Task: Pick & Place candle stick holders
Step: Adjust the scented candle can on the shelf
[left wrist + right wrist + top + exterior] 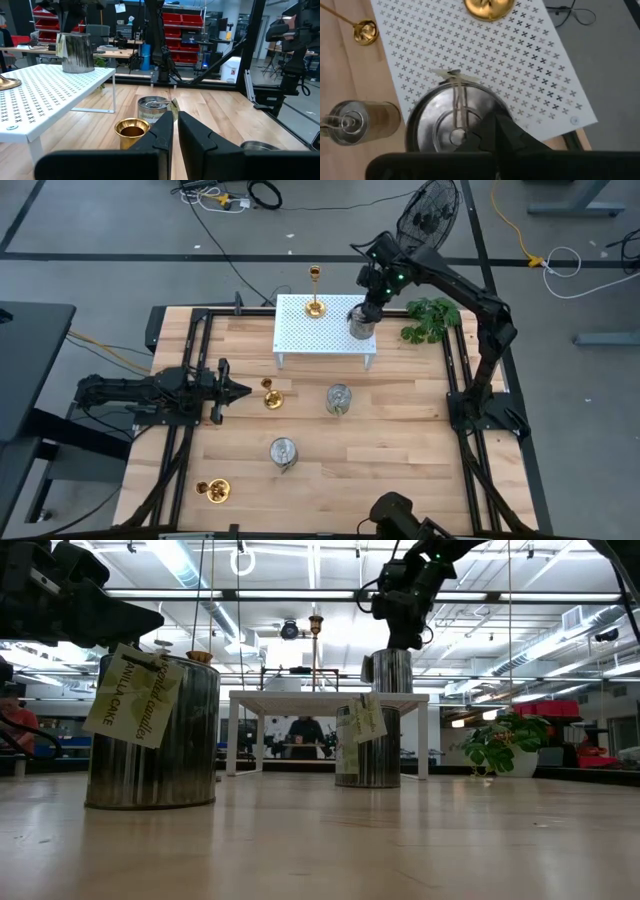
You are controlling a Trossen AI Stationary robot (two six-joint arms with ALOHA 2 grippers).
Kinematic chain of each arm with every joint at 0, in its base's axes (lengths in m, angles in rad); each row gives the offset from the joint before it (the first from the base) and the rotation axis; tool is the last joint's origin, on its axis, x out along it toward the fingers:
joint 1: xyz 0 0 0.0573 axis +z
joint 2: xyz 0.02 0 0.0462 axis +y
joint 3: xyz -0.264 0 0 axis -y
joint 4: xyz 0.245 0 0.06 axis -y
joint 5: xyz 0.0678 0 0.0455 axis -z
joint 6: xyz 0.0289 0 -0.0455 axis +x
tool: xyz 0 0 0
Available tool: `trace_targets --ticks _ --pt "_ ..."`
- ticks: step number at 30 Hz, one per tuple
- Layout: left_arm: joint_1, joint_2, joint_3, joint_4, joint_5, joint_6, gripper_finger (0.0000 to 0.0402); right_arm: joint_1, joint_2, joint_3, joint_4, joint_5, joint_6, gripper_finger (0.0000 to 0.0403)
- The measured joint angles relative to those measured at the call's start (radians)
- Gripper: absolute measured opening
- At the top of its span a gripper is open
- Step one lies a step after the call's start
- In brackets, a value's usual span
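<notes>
One silver holder (361,323) on the rack (300,335), rim between right jaws.

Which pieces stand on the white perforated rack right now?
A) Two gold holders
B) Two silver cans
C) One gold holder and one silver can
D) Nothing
C: the high view shows one gold holder and one silver can on the white rack, with the right pincer shut on that can's rim.
</notes>
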Motion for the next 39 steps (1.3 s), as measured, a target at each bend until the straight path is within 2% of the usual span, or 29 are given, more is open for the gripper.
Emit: trace_targets --ticks 13,27,39 --pt "0.0 0.0 0.0 0.0 0.0 0.0 0.0032 0.003 0.0 0.0 0.038 0.087 0.0 0.0" --pt "0.0 0.0 0.0 0.0 0.0 0.0 0.0032 0.003 0.008 0.0 0.117 0.086 -0.018 0.0" --pt "0.0 0.0 0.0 0.0 0.0 0.0 0.0032 0.001 0.003 0.01 0.103 0.073 -0.007 0.0"
